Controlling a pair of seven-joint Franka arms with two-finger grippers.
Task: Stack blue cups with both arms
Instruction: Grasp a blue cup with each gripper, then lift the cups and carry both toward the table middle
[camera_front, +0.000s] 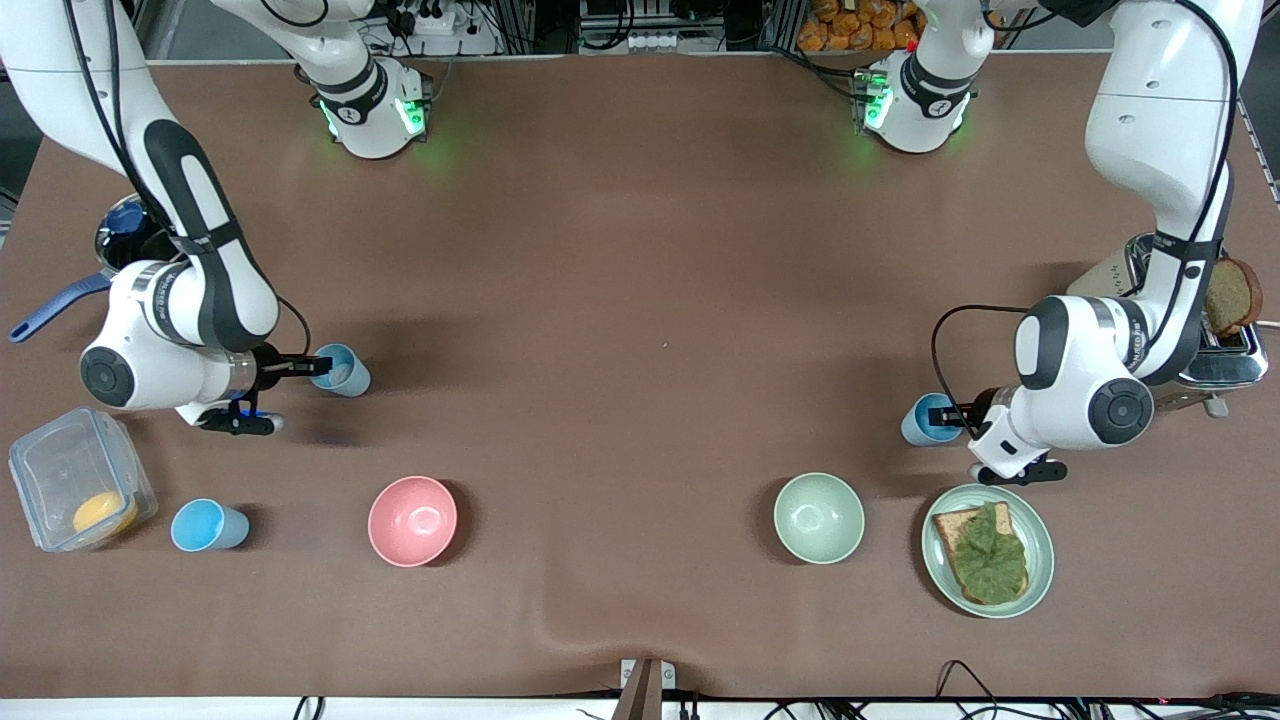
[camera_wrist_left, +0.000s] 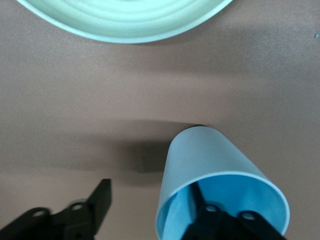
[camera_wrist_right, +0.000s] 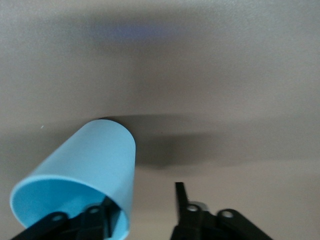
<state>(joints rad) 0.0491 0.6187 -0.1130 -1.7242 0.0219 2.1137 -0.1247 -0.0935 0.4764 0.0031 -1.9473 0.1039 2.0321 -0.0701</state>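
Observation:
Three light-blue cups stand on the brown table. One blue cup (camera_front: 342, 370) (camera_wrist_right: 95, 155) is at the right arm's end, and my right gripper (camera_front: 318, 368) (camera_wrist_right: 142, 194) straddles its rim: one finger is inside, the other stands outside with a gap to the wall, so it is open. Another blue cup (camera_front: 928, 418) (camera_wrist_left: 210, 155) is at the left arm's end. My left gripper (camera_front: 950, 420) (camera_wrist_left: 150, 186) straddles it the same way, open, its outer finger clear of the wall. The third blue cup (camera_front: 208, 525) stands alone, nearer the front camera.
A pink bowl (camera_front: 412, 520) and a pale green bowl (camera_front: 818, 517) sit nearer the camera. A green plate (camera_front: 938, 575) with toast and lettuce lies just below the left arm. A clear container (camera_front: 78, 490), a blue-handled pan (camera_front: 50, 305) and a toaster (camera_front: 1215, 350) line the table's ends.

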